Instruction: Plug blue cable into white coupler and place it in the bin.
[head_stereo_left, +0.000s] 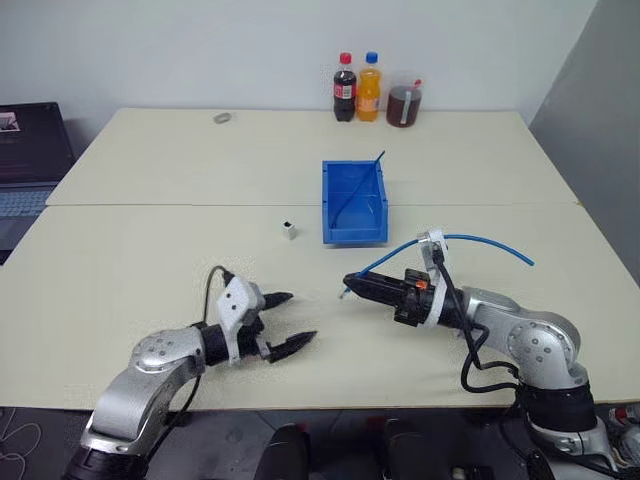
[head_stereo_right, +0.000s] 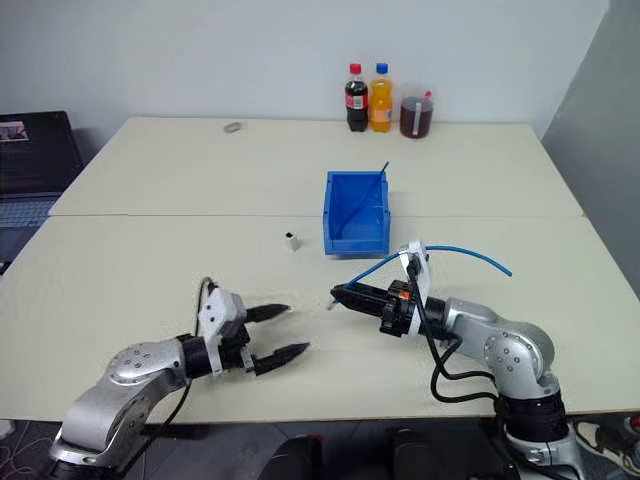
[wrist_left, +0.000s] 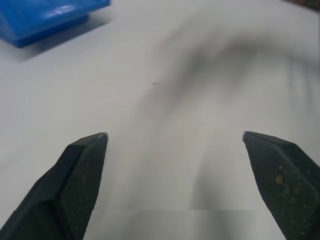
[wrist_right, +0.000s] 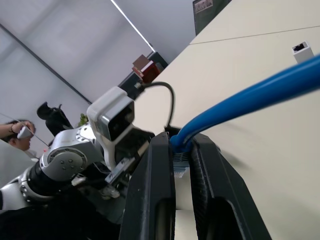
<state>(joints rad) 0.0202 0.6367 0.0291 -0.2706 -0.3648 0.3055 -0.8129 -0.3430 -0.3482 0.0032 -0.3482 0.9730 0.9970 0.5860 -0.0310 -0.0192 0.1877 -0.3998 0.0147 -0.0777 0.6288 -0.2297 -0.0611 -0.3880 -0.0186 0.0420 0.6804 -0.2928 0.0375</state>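
Observation:
My right gripper (head_stereo_left: 350, 284) is shut on the blue cable (head_stereo_left: 480, 239) above the front of the table, its fingers pointing left. The cable (wrist_right: 250, 95) runs up from between the fingers, arcs over the wrist and ends in the air to the right. The white coupler (head_stereo_left: 289, 229) stands on the table just left of the bin (head_stereo_left: 354, 232), apart from both grippers. My left gripper (head_stereo_left: 301, 317) hovers low at the front left, open and empty, a short way from the right gripper's tip. Its fingers (wrist_left: 80, 170) spread wide over bare tabletop.
A straight dark-blue rod (head_stereo_left: 360, 187) leans inside the bin. At the table's far edge stand a cola bottle (head_stereo_left: 344, 88), an orange bottle (head_stereo_left: 370, 87) and a jar of dark liquid (head_stereo_left: 404, 104). A small grey object (head_stereo_left: 222, 118) lies at the far left. A laptop (head_stereo_left: 25, 195) sits off the table's left side.

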